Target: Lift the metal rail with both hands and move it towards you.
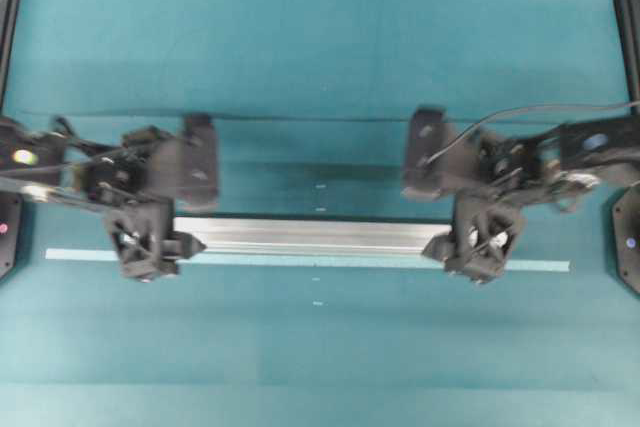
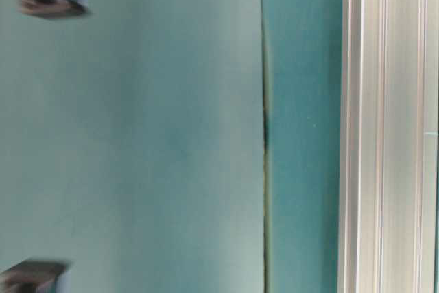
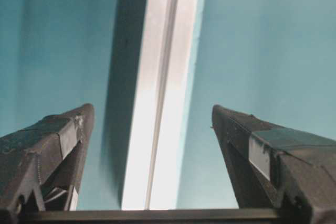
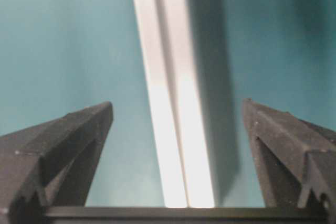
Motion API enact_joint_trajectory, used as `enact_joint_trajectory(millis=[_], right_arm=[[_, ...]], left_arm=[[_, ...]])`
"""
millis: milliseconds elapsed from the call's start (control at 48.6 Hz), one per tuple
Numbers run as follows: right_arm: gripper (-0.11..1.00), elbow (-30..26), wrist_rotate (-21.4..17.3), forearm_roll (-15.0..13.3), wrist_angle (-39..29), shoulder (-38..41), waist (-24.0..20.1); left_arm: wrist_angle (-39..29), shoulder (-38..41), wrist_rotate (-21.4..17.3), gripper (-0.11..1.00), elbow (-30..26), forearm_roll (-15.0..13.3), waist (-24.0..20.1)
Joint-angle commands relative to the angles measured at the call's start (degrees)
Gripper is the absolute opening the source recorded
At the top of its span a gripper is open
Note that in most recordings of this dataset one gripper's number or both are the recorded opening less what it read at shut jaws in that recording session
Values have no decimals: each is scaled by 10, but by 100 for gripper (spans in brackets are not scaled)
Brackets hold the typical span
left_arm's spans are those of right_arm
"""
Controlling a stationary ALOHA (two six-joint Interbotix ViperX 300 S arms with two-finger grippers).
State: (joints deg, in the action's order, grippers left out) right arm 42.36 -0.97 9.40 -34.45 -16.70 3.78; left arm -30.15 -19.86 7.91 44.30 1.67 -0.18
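A: Left gripper (image 3: 152, 124): jaws spread wide, metal rail (image 3: 160, 103) running between the fingers (image 3: 58, 140) with clear gaps on both sides. Nothing held.

B: Same on the right gripper (image 4: 176, 129): jaws wide apart, straddling the rail, touching nothing. Fingers (image 4: 283, 145) well clear of the bright grooved face.

A: From overhead, left gripper (image 1: 150, 242) over the rail's left end, right gripper (image 1: 480, 242) over its right end. Rail (image 1: 310, 235) flat on the teal desk (image 1: 320, 47), crosswise, near the middle.

B: Probably the retreat after letting go, then: still over both ends, jaws open. Hard to tell how low over the rail.

A: Next, likely: both open grippers draw away to the sides, leaving the rail where it lies.

B: Around it: thin pale tape strip (image 1: 310, 262) just beside the rail on the near side, flat, reaching past both ends. Hardly an obstacle.

A: Small pale marks on the desk, a seam (image 2: 264, 135) across the mat. Nothing standing in the path toward the near edge.
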Motion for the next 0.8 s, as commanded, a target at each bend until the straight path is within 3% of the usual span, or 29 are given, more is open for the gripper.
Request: enact_joint_trajectory(millis=[0,226,782], right_arm=[[99,-3,2,-13,2,-28,1],[99,12,4,-47,4,-98,1],[99,65,1,-46,64,-265,-5]], left_arm=[[2,-46,-1,89,1,0,2],[4,-119,-1,89,11,0,2],[46,-242,-1,88,38,0,2]])
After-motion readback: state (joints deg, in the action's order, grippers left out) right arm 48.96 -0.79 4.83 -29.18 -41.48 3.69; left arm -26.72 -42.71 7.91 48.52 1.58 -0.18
